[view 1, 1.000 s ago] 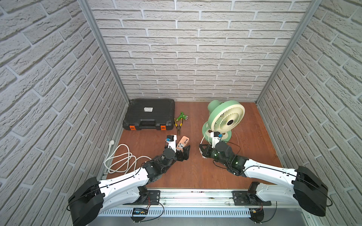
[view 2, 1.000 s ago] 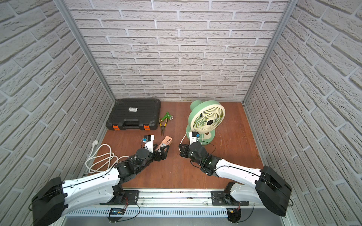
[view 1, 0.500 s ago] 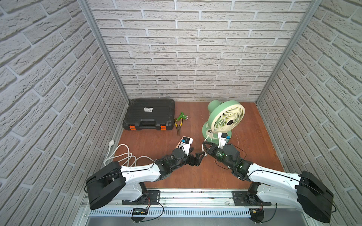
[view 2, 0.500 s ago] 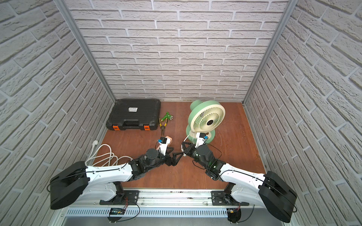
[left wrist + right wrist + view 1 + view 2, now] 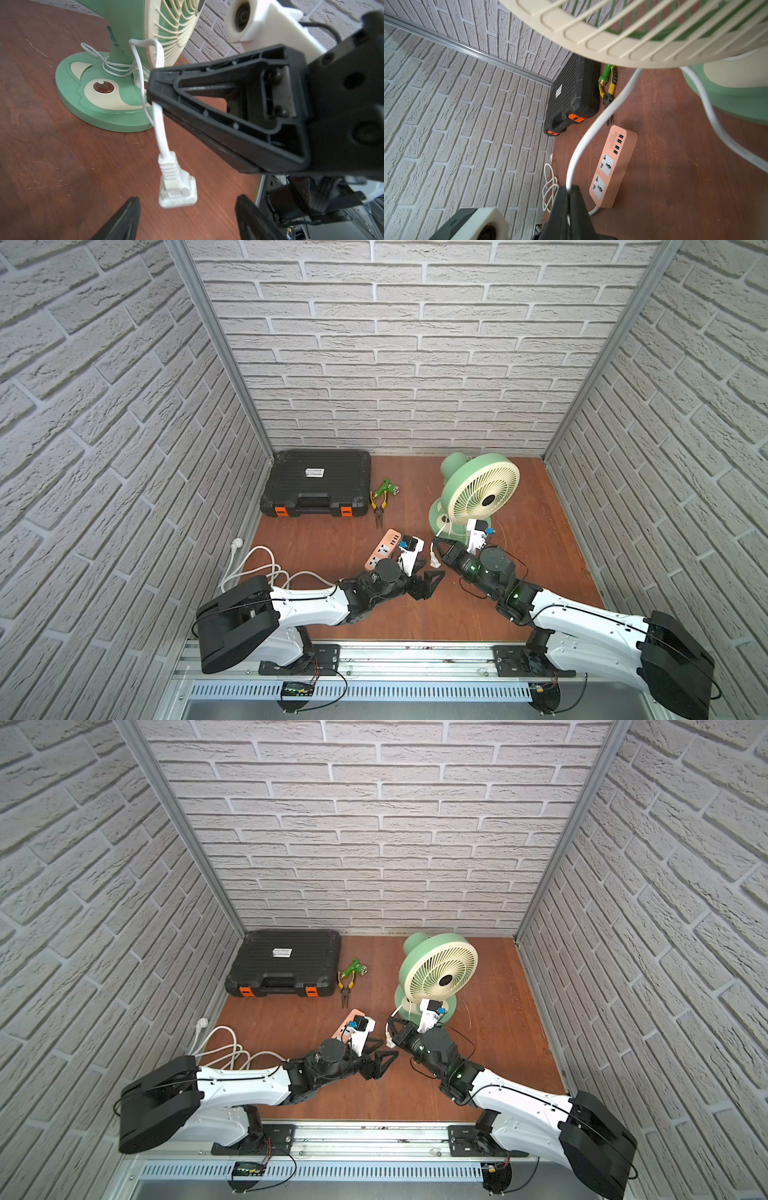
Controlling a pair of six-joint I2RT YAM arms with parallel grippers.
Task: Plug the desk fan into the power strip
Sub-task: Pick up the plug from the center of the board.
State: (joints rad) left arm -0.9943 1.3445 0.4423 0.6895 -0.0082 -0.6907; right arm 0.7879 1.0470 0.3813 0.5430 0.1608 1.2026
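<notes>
Right end effector (image 5: 568, 190) is clamped on the fan's cord (image 5: 161, 133), and the plug (image 5: 177, 193) dangles free below it, well above the bench (image 5: 540, 572). Left end effector (image 5: 431, 581) has its jaws apart on either side of the plug, not touching it. The fan (image 5: 478, 493) stands at the back right. The power strip (image 5: 612, 166) lies flat and unheld, just beside the left arm.

Risks:
- The plug hangs loose. A nudge from one jaw would swing or twist it, and the grab could land on the ribbed collar or go in skewed.
- Prong direction can't be read from the left wrist view; it's probably facing the bench, so a regrip may be needed.
- The cord is wound around the fan's neck. With little slack, a pull toward the strip could drag or tip the fan.
- Pushing the plug in could slide the strip.
</notes>
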